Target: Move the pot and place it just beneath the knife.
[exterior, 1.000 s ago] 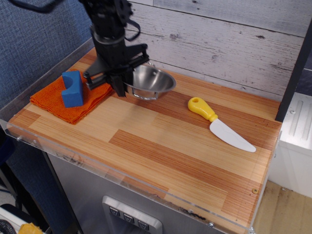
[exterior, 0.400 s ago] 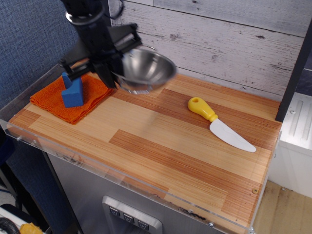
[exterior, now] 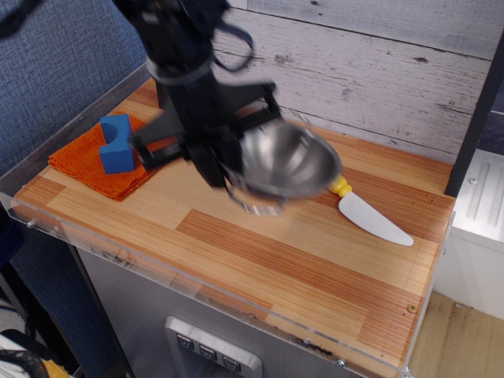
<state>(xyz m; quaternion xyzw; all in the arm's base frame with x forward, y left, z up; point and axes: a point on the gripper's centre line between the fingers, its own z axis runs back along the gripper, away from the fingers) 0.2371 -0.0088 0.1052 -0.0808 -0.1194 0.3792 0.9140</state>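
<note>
Single view: the tool (exterior: 230, 169) is clenched on the left rim of the pot (exterior: 287, 161), carrying it clear of the surface (exterior: 260, 252), its right edge overlapping the knife (exterior: 370, 216) handle. Thin steel: probably light, rigid and slippery, so a rim grip likely suits.

Wooden table (exterior: 260, 260) carries knife (exterior: 370, 214) and orange cloth (exterior: 87, 167)

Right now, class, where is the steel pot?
The steel pot is held by the gripper near the table's middle, hiding the knife handle.
</note>
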